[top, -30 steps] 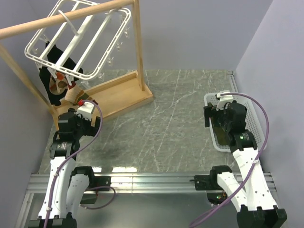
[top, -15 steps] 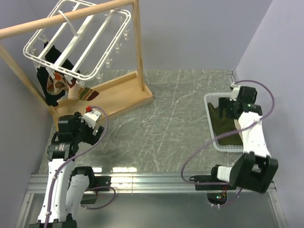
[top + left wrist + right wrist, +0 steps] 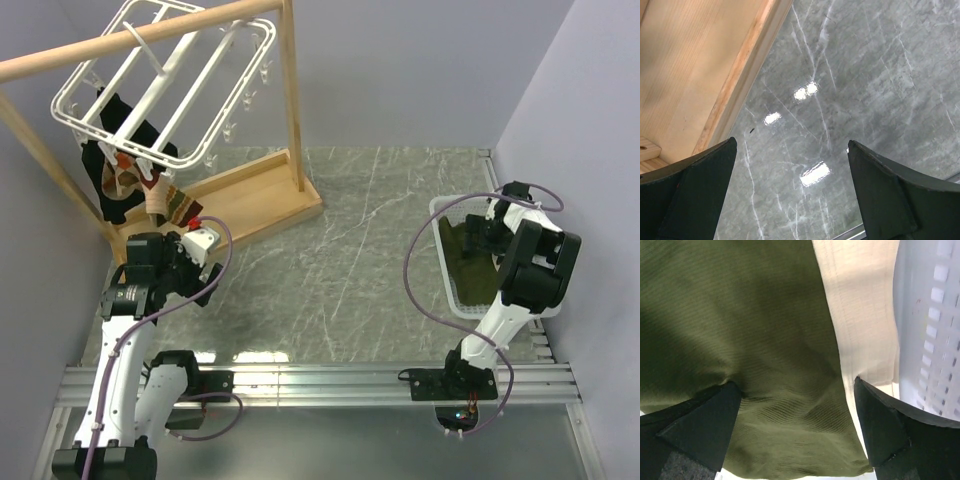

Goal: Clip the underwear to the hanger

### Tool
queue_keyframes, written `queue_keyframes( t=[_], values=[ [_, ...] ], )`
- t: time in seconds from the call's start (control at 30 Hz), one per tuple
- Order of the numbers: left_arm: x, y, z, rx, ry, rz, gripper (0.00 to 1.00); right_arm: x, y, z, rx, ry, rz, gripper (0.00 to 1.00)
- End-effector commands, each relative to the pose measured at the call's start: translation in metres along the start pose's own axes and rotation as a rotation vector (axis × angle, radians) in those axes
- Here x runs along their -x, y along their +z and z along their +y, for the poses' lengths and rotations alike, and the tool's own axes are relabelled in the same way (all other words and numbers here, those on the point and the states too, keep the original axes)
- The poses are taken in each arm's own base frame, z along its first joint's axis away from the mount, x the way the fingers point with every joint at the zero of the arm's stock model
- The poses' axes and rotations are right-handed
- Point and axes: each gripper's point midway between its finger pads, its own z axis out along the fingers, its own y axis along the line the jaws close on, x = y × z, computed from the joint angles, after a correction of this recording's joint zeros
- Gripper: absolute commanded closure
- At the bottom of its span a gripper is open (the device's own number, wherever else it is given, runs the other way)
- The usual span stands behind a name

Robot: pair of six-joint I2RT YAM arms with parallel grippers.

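The olive-green underwear (image 3: pixel 740 340) lies in the white mesh basket (image 3: pixel 445 212) at the right. The right gripper (image 3: pixel 797 430) hangs close above it, jaws spread wide, holding nothing. The left gripper (image 3: pixel 790 192), equally wide and empty, hovers over the marble table (image 3: pixel 875 75) beside the wooden stand (image 3: pixel 690 75) base. The white hanger (image 3: pixel 170 72) hangs from the stand's rail, well apart from the underwear.

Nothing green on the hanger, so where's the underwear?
In the top view, the underwear lies in the white basket at the right edge of the table, beneath the open right hand.
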Motion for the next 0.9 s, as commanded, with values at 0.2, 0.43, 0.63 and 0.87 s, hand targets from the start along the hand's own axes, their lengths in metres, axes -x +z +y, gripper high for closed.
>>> queue_keyframes(
  t=[0.2, 0.43, 0.63, 0.87],
  values=[
    [0.012, 0.005, 0.003, -0.005, 0.037, -0.044, 0.01, 0.013, 0.024, 0.000, 0.049, 0.002, 0.031, 0.20],
    [0.018, 0.006, 0.005, -0.015, 0.023, -0.052, 0.01, 0.009, 0.008, 0.002, 0.085, -0.052, 0.033, 1.00],
    [0.025, 0.004, -0.001, -0.053, 0.002, -0.060, 0.01, 0.044, -0.086, 0.016, 0.154, -0.197, -0.209, 1.00],
    [0.040, -0.001, -0.009, -0.121, -0.024, -0.079, 0.01, 0.073, -0.220, 0.075, 0.276, -0.484, -0.495, 1.00]
  ],
)
